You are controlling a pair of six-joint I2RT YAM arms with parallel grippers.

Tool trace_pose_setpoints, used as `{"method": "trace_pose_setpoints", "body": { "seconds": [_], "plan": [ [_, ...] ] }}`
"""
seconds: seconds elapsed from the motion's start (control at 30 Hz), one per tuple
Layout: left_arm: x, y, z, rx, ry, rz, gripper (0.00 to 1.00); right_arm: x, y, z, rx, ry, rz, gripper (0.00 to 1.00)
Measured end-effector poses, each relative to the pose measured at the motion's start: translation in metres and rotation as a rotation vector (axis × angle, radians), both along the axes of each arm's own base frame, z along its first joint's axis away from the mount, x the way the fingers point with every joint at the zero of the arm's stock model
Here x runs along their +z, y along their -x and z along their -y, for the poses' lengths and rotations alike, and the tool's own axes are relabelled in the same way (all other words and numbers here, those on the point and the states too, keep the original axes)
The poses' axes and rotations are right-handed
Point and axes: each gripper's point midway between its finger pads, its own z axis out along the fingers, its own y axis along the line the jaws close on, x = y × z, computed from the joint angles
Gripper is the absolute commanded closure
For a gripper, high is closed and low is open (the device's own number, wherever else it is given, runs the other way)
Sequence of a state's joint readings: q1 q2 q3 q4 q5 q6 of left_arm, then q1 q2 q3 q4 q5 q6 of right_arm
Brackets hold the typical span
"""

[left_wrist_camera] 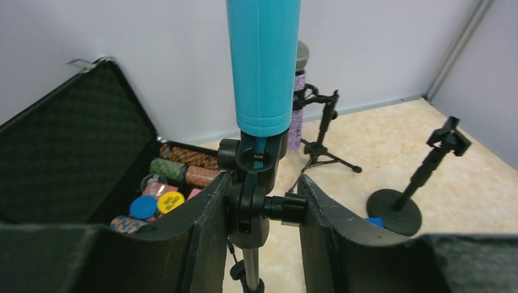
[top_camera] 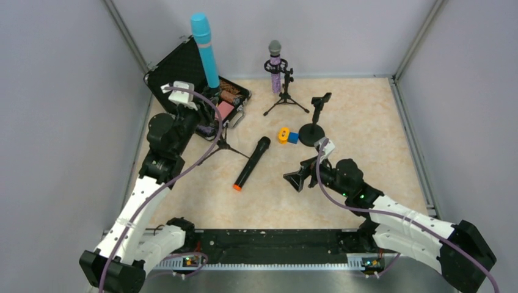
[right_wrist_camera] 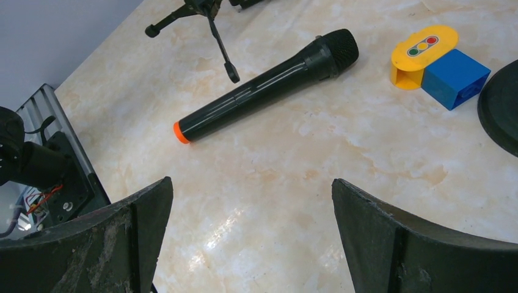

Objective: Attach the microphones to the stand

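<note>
Looking down from the top view, I counted 2 of the 3 microphones already up. The light-blue microphone (top_camera: 204, 52) stood clipped on the tall tripod stand (left_wrist_camera: 250, 201) at upper left, and the purple microphone (top_camera: 275, 67) sat on the small tripod (top_camera: 284, 101) at top centre. My left gripper (left_wrist_camera: 264, 189) was pinching the tall stand's swivel joint just under the blue barrel. The black microphone (top_camera: 251, 162) lay flat mid-frame, orange end toward the bottom. Just right of it, my right gripper (right_wrist_camera: 250, 183) was spread wide and held nothing. I judged moving the tall stand to be the step in hand. The next move called for setting that stand down and opening the left fingers.
</note>
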State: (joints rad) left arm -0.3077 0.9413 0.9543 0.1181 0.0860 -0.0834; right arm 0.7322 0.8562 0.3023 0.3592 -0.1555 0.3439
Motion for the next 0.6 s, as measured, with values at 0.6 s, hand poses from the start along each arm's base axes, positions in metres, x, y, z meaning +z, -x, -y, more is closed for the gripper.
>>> {"method": "trace_pose_setpoints", "body": {
  "seconds": [0.6],
  "plan": [
    [-0.01, 0.049, -0.097, 0.435, 0.004, 0.048, 1.0, -0.005, -0.001, -0.003, 0.008, 0.007, -0.011, 0.01]
  ]
}}
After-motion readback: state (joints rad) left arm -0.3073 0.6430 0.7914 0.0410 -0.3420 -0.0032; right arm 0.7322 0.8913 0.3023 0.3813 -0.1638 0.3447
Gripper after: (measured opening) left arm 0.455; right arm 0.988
